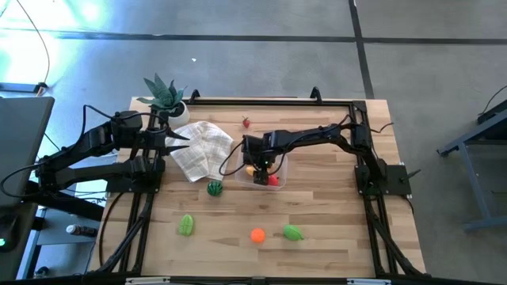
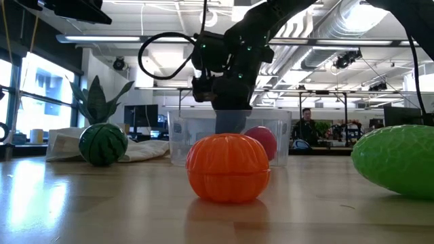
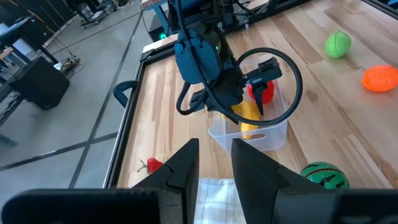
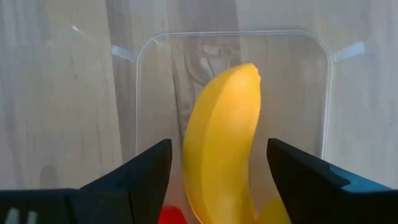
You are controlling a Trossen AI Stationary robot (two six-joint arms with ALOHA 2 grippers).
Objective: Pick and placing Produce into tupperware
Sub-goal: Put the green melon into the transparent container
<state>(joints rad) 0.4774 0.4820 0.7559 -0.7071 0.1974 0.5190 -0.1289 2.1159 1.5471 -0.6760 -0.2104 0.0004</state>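
Observation:
The tupperware (image 1: 283,168) stands mid-table, a clear shallow box. A yellow banana (image 4: 224,143) lies in it beside a red fruit (image 3: 264,92). My right gripper (image 4: 214,152) hangs over the box, pointing steeply down and open. Its fingers stand on either side of the banana with a gap to it on each side. My left gripper (image 3: 214,155) waits above the far left of the table, over a white cloth (image 1: 200,149), with a narrow gap between its fingers and nothing in them.
Loose produce lies on the table: a dark green melon (image 1: 215,188), a green fruit (image 1: 186,225), an orange (image 1: 257,235), another green fruit (image 1: 293,233) and a strawberry (image 1: 246,122) near the far edge. A potted plant (image 1: 165,96) stands at the far left.

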